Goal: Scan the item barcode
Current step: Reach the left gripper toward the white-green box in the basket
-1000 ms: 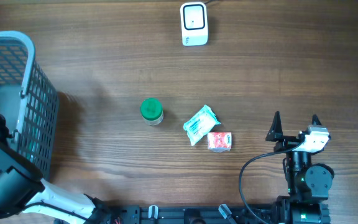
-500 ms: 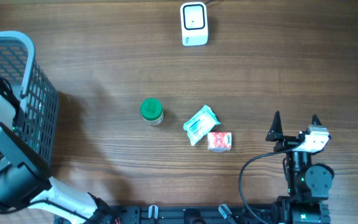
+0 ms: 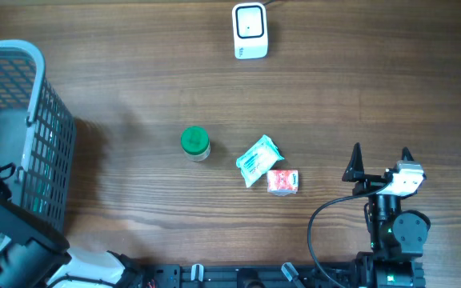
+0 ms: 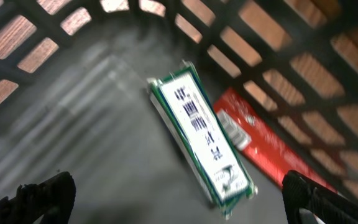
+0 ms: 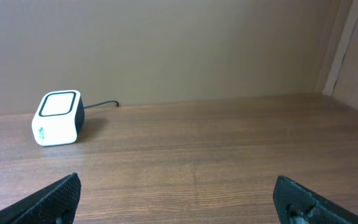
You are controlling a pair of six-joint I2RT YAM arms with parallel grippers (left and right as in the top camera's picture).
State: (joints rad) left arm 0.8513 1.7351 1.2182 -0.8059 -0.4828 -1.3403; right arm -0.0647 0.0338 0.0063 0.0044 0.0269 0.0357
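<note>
Left pincer (image 4: 179,198) wide, empty; right pincer (image 5: 179,200) likewise

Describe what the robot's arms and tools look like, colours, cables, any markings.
Both arms are mostly black. The right arm has a rounded joint with small green lights, a white block beside the right tool, and a black cable looping alongside. The left arm is a boxy black housing on a white link. The left tool has dark, tapered fingers, like the right's.
</note>
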